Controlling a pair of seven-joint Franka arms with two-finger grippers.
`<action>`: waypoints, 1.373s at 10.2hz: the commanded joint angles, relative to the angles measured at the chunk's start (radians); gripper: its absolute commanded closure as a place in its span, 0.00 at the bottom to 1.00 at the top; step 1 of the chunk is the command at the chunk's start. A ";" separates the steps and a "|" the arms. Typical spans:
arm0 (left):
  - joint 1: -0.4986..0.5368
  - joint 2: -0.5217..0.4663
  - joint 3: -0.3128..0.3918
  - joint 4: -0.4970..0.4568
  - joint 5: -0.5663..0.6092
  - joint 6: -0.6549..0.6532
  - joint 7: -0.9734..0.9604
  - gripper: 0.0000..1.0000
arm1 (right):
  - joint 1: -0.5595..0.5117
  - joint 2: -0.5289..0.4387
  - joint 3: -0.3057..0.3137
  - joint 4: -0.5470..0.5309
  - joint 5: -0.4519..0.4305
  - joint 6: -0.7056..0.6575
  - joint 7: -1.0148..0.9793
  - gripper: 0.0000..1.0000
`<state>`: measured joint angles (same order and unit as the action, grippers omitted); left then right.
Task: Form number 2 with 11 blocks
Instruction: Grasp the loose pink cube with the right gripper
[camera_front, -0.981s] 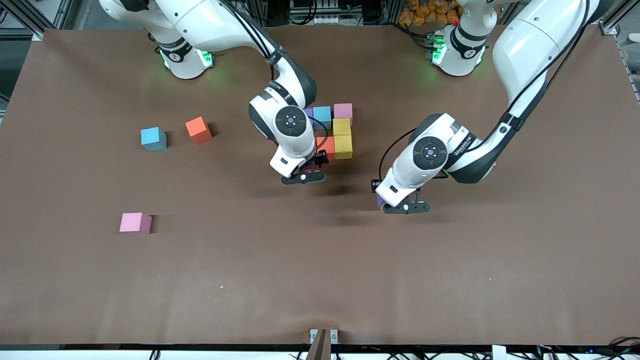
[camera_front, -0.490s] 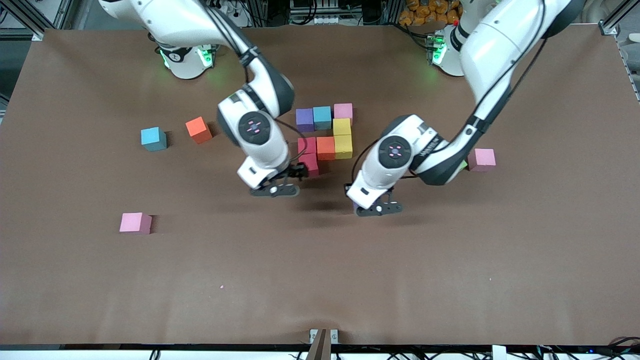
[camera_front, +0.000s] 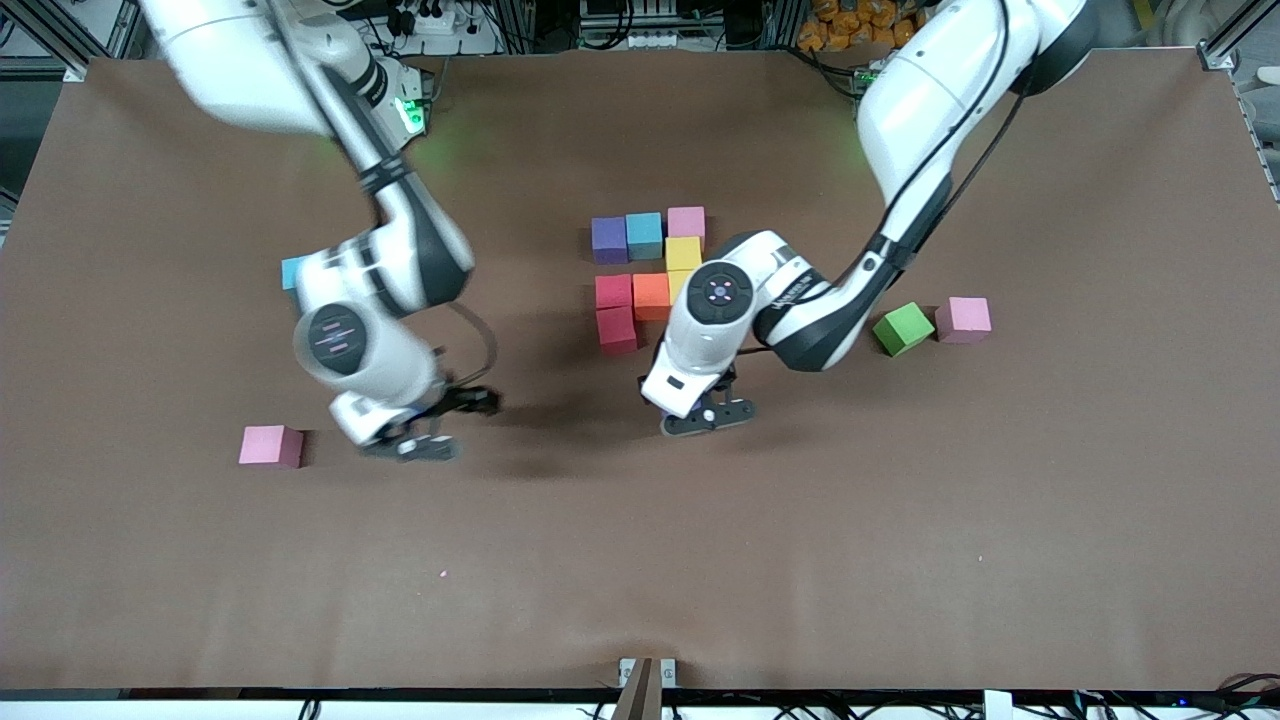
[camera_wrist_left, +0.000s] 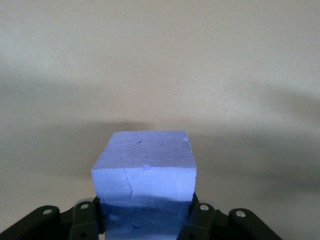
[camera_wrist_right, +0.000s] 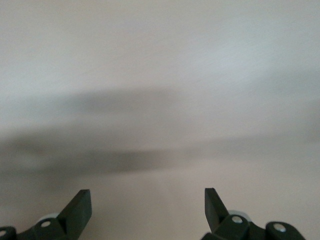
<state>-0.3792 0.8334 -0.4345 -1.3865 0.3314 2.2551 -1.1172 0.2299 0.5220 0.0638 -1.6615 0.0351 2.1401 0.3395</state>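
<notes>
A cluster of blocks stands mid-table: purple (camera_front: 609, 240), blue (camera_front: 645, 235), pink (camera_front: 686, 222), yellow (camera_front: 683, 253), orange (camera_front: 651, 296) and two red ones (camera_front: 613, 291) (camera_front: 617, 329). My left gripper (camera_front: 705, 417) (camera_wrist_left: 145, 220) is shut on a purple block (camera_wrist_left: 145, 170) and hangs over bare table close to the nearer red block. The right gripper (camera_front: 420, 440) (camera_wrist_right: 147, 210) is open and empty over bare table beside a loose pink block (camera_front: 271, 446).
A green cube (camera_front: 902, 328) and another pink block (camera_front: 963, 319) lie toward the left arm's end. A loose blue block (camera_front: 291, 270) peeks out from under the right arm. The left arm covers a second yellow block (camera_front: 677, 284) in part.
The right arm swung away from the cluster toward the loose pink block, uncovering both red blocks. The left gripper carried the purple block closer to the cluster, uncovering the green and pink cubes.
</notes>
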 joint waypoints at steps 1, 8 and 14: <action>-0.085 0.038 0.063 0.060 -0.054 0.058 -0.093 0.72 | -0.145 -0.011 0.018 0.003 -0.010 -0.005 -0.145 0.00; -0.165 0.079 0.089 0.057 -0.086 0.100 -0.193 0.75 | -0.435 0.114 0.018 0.045 -0.081 0.052 -0.551 0.00; -0.165 0.079 0.088 0.057 -0.198 0.015 -0.063 0.75 | -0.451 0.148 0.021 0.042 -0.070 0.109 -0.585 0.00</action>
<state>-0.5343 0.9094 -0.3589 -1.3540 0.1787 2.3136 -1.2318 -0.2081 0.6610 0.0664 -1.6377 -0.0286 2.2504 -0.2340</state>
